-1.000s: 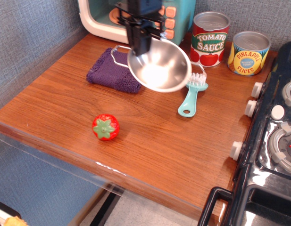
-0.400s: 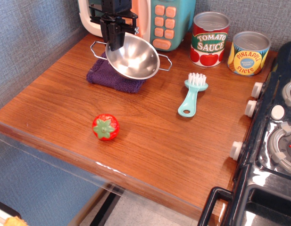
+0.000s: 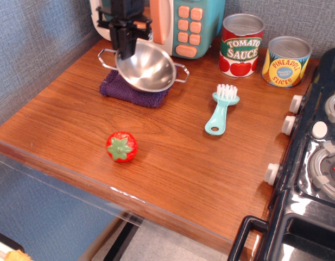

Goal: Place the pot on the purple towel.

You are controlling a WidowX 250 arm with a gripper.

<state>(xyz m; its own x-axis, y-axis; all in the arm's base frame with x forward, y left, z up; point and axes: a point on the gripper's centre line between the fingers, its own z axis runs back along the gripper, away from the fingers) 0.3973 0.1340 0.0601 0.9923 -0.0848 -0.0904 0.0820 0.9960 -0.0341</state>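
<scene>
fingers (image 3: pixel 125 48): black, clamped on the rear rim of the pot (image 3: pixel 147 68) | pot: shiny round steel bowl, wire loop handles, held tilted over the purple towel (image 3: pixel 129 90) | towel: fuzzy, folded, laid on wooden desk (image 3: pixel 172 163)

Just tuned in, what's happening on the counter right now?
The gripper is clamped on the rim of the pot, holding it tilted over the purple towel. Whether the pot touches the cloth is unclear. The toy tomato and teal brush lie untouched on the wood.
</scene>
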